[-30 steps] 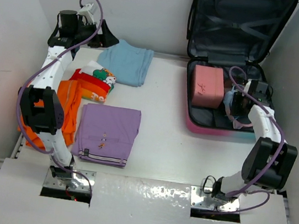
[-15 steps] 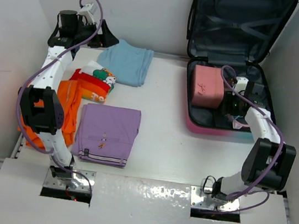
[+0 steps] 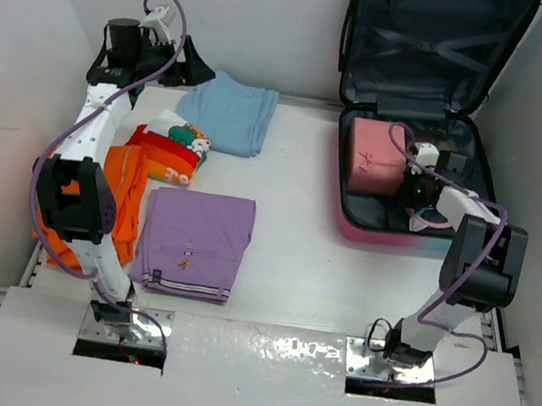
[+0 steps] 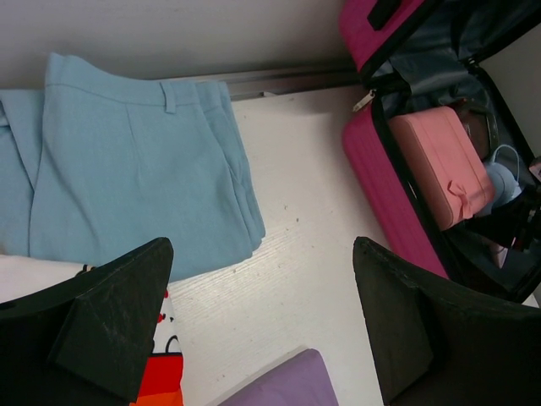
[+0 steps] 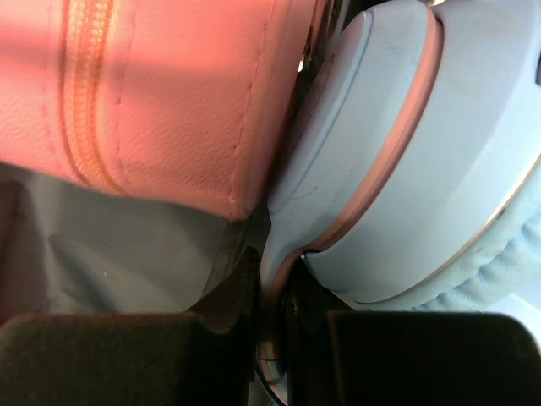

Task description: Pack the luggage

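The luggage (image 3: pixel 387 238) lies open at the table's back right, its lid (image 3: pixel 430 44) leaning on the wall. Inside it sits a small pink case (image 3: pixel 375 157). Beside that case my right gripper (image 3: pixel 416 188) is down in the grey lining. In the right wrist view the right gripper (image 5: pixel 270 288) is shut on the thin band of light blue headphones (image 5: pixel 439 152), which press against the pink case (image 5: pixel 169 85). My left gripper (image 4: pixel 262 321) hangs open and empty over the table, near folded light blue trousers (image 4: pixel 127 161). From there the luggage (image 4: pixel 385 194) shows at the right.
Folded clothes lie on the table's left half: light blue trousers (image 3: pixel 228 111), a red and white cartoon shirt (image 3: pixel 170 148), an orange garment (image 3: pixel 126 193) and a purple garment (image 3: pixel 195 243). Walls stand close on the left, back and right.
My right gripper has moved left inside the luggage toward the pink case and closed on the headphones' band. The left arm has not moved.
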